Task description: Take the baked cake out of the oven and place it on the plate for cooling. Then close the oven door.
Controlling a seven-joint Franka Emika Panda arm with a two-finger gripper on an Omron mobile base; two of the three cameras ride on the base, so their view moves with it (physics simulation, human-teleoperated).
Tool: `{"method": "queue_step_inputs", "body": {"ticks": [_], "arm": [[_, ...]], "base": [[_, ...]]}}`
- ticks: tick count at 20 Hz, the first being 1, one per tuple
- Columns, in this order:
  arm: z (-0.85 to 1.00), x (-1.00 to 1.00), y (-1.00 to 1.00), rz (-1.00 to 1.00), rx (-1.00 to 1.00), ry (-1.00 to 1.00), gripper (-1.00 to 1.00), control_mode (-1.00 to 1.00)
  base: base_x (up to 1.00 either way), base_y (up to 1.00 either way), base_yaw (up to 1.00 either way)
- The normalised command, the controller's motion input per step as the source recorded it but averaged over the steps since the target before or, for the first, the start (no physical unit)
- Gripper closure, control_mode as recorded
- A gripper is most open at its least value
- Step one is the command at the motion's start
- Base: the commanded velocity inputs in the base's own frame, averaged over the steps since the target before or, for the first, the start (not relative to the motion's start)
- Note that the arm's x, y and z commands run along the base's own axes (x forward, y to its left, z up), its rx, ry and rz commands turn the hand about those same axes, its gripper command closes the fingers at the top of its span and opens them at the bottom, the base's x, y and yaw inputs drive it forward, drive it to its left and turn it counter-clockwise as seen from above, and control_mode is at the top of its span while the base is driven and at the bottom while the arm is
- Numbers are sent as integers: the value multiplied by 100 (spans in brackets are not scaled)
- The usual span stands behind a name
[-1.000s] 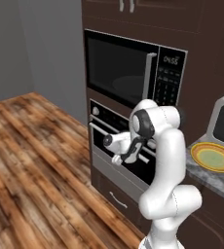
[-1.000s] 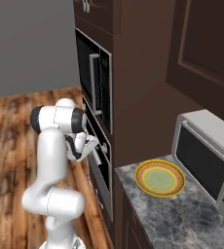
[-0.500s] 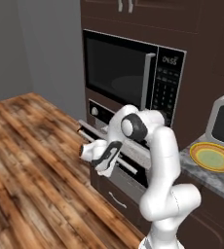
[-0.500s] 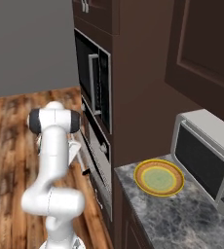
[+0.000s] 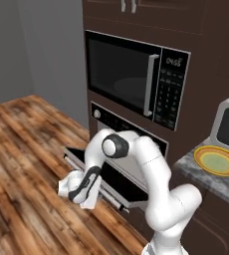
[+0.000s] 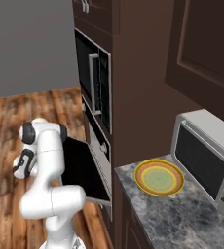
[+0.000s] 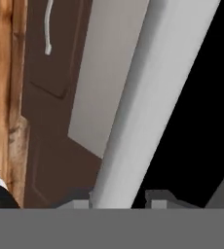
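- My gripper sits low at the front edge of the dropped grey-framed black-glass oven door.
- Its silver bar handle runs between my fingertips; grip unclear.

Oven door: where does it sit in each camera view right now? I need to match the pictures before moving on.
Left base view: the oven door lies dropped open, lower centre, under the arm's elbow, gripper at its front edge.
Right base view: the door is the dark flat panel left of centre, beside the white arm.
Hand view: its grey frame and bar handle run diagonally, black glass to the right.
Shared landmark: the plate on the counter in both base views.
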Motion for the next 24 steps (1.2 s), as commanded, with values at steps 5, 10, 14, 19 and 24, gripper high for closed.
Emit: {"method": "queue_step_inputs", "body": {"ticks": [5,10,14,19,24], "arm": [[20,-46,4,1,4,-6,-100,-100],[97,-61,0,0,17,-12,-100,-100],[100,-54,-6,0,21,-11,-100,-100],[100,-38,-36,0,22,-10,-100,-100],[99,-11,-48,0,19,-4,-100,-100]], "base": [[0,0,0],[0,0,0],[0,0,0],[0,0,0],[0,0,0]]}}
